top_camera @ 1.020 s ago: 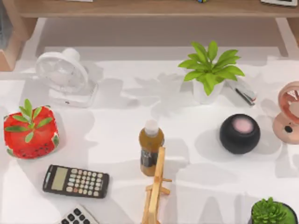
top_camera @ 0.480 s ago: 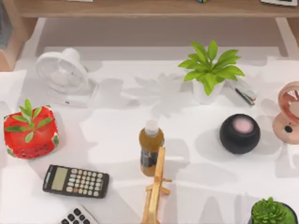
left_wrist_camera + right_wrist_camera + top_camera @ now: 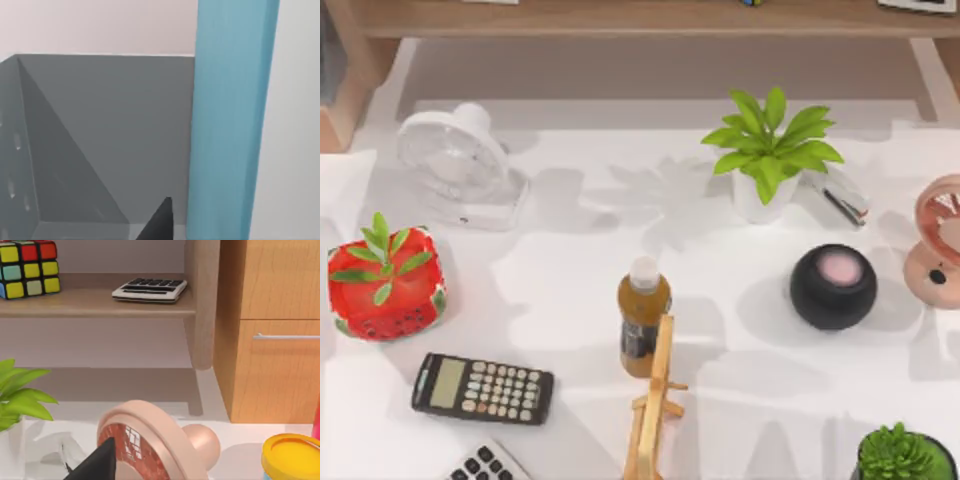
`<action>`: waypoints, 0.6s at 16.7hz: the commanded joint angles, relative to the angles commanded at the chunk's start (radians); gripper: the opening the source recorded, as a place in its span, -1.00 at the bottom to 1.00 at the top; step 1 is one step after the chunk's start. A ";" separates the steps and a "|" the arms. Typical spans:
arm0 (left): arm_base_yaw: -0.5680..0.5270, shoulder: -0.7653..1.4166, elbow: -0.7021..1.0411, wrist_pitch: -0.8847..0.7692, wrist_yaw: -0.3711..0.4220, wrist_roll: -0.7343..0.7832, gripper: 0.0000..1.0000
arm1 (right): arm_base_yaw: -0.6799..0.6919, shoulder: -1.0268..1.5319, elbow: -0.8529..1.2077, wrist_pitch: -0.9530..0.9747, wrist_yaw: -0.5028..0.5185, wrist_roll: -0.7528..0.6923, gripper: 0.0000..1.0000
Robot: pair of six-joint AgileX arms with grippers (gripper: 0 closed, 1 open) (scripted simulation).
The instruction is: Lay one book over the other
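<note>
The books are out of view. A dark edge of my left gripper (image 3: 159, 222) pokes into the left wrist view, close to a tall light-blue slab (image 3: 230, 120) and a grey box (image 3: 100, 140); I cannot tell what the slab is. Some of my right gripper (image 3: 97, 462) shows dark in the right wrist view, just in front of a pink fan (image 3: 150, 440), with a wooden shelf (image 3: 95, 302) and cabinet (image 3: 275, 330) behind it.
On the white table stand a white fan (image 3: 455, 160), a red plant pot (image 3: 385, 290), a calculator (image 3: 483, 388), a brown bottle (image 3: 643, 315), a wooden stand (image 3: 655, 410), a black speaker (image 3: 833, 286), a leafy plant (image 3: 770, 150) and the pink fan (image 3: 940, 240).
A shadow at the table's left edge has drawn back, leaving that corner brighter. The objects on the table have not moved.
</note>
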 joint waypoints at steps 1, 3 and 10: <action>0.000 0.000 0.000 0.000 0.000 0.000 -0.21 | 0.000 0.000 0.000 0.000 0.000 0.000 1.00; 0.000 0.000 0.000 0.000 0.000 0.000 -0.51 | 0.000 0.000 0.000 0.000 0.000 0.000 1.00; 0.000 0.000 0.000 0.000 0.000 0.000 -1.00 | 0.000 0.000 0.000 0.000 0.000 0.000 1.00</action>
